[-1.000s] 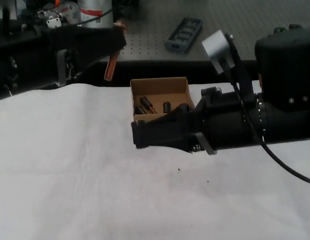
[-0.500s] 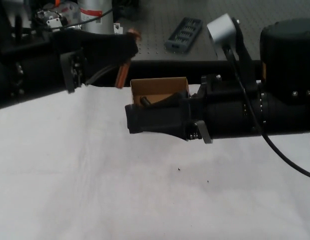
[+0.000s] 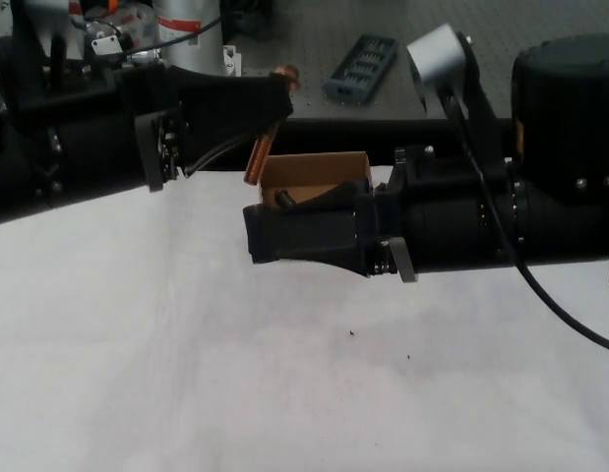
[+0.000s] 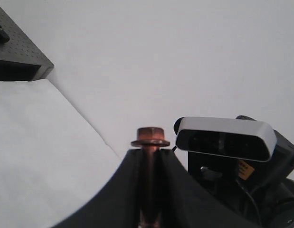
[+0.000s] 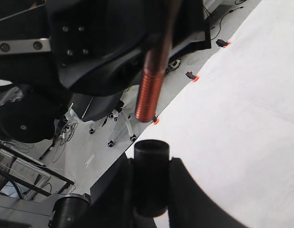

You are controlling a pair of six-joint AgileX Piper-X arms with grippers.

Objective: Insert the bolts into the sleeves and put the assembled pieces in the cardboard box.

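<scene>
The left hand (image 3: 274, 103) is clamped on a copper bolt (image 3: 262, 149), which hangs by the box's (image 3: 314, 167) far-left corner. The bolt is gripped high on its shank, right under the flanged head, so most of the threaded length sticks out free below the fingers. That leaves room for a sleeve to slide on, which is probably why it is held this way. It tilts a little, head leaning toward the box and tip away from it.

The right hand (image 3: 255, 233) lies across the front of the box, closed around a black sleeve (image 5: 150, 178). The sleeve's open mouth is turned up toward the bolt. In the right wrist view the bolt's tip sits just above that mouth, slightly off its centre and not yet inside. The insertion looks about to begin, and the tilt likely needs correcting first.

The bolt is a bright, reddish copper with fine threads and a hex head over a washer-like flange. The sleeve is a plain, dull black tube. A dark piece (image 3: 284, 199) already lies in the box, which rests on the white-covered tabletop (image 3: 186, 374).
</scene>
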